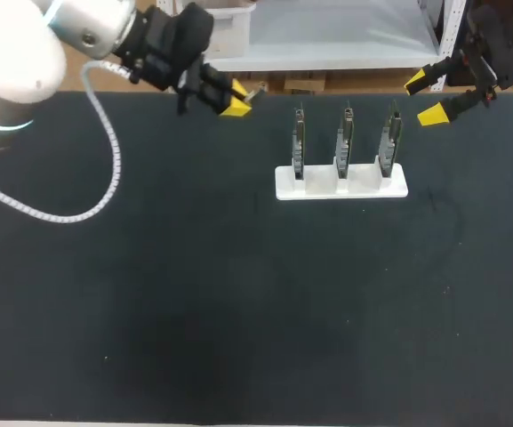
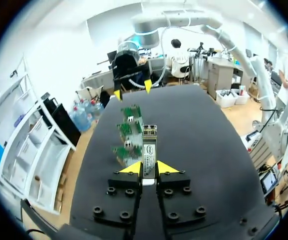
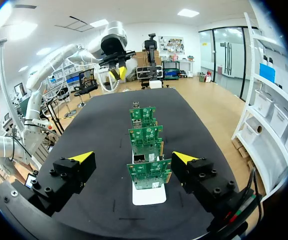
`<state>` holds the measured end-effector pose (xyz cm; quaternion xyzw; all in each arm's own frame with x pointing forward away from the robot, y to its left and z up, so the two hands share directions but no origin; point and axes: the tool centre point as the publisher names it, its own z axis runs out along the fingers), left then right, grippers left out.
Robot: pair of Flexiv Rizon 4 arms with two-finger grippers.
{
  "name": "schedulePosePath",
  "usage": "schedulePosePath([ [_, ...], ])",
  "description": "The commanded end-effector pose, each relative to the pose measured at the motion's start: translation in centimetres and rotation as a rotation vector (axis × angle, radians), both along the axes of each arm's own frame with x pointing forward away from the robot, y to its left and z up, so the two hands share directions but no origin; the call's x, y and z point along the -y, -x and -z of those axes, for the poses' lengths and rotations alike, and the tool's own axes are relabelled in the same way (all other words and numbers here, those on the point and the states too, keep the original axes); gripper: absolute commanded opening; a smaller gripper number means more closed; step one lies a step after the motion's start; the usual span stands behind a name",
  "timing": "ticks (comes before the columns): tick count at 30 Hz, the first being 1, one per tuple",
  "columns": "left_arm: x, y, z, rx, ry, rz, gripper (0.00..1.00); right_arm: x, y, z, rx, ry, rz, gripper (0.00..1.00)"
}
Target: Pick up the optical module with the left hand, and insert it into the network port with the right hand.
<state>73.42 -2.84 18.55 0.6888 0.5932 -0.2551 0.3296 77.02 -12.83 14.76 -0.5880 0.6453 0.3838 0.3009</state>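
Optical module (image 2: 149,144) sits clamped upright between the fingers of the left pincer (image 2: 149,167), its metal end poking out past the yellow tips (both press its sides). Ahead of that pincer, over the black tabletop (image 1: 194,294), three green circuit boards (image 2: 129,131) stand upright in a row on a white stand (image 1: 340,184). Beyond them the right pincer (image 1: 425,98) hangs spread wide, grasping nothing, facing the row's far end.
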Motion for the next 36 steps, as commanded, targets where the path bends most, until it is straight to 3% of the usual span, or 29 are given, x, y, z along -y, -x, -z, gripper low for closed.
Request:
schedulePosePath([
  [1, 3.2, -1.0, -0.2, -0.019, -0.017, 0.059, 0.00, 0.0, 0.2, 0.0, 0.004, 0.001, 0.004, 1.00],
  [8, 6.3, -1.2, -1.0, -0.025, 0.019, 0.079, 0.00, 0.0, 0.2, 0.0, 0.004, 0.001, 0.004, 1.00],
  [10, 6.6, -1.1, -1.1, -0.006, -0.007, 0.064, 0.00, 0.0, 0.2, 0.0, 0.004, 0.001, 0.004, 1.00],
  [11, 6.6, -1.1, -1.0, 0.017, -0.009, 0.071, 0.00, 0.0, 0.2, 0.0, 0.004, 0.001, 0.004, 1.00],
  [36, 6.6, -1.1, -1.0, 0.017, -0.009, 0.071, 0.00, 0.0, 0.2, 0.0, 0.004, 0.001, 0.004, 1.00],
])
